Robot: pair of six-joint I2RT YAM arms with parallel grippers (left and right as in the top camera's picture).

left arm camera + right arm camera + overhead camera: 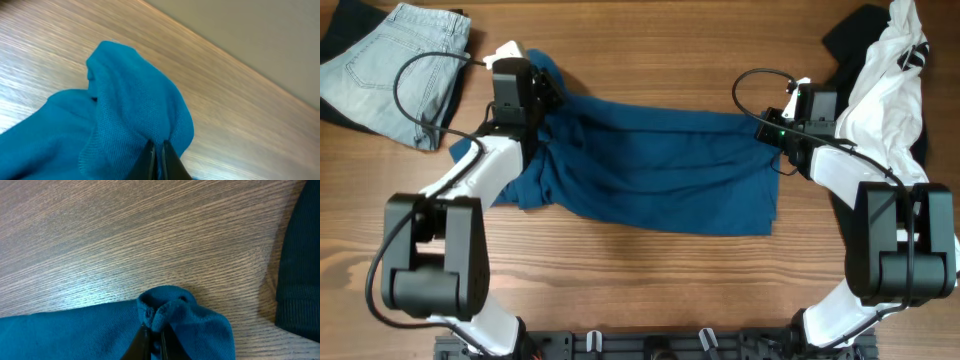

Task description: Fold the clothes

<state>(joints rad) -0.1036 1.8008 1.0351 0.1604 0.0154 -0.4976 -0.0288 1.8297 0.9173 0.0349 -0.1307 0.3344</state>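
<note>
I see the shirt (650,170) spread wide and wrinkled across the middle of the table (650,290). My left gripper (157,150) is closed on its bunched left end, and my right gripper (152,332) pinches its right corner. The jeans (405,60) lie far left, a white garment (890,70) far right.

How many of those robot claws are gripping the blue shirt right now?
2. The left gripper pinches the teal shirt at its far left end; the right gripper pinches its far right corner.
</note>
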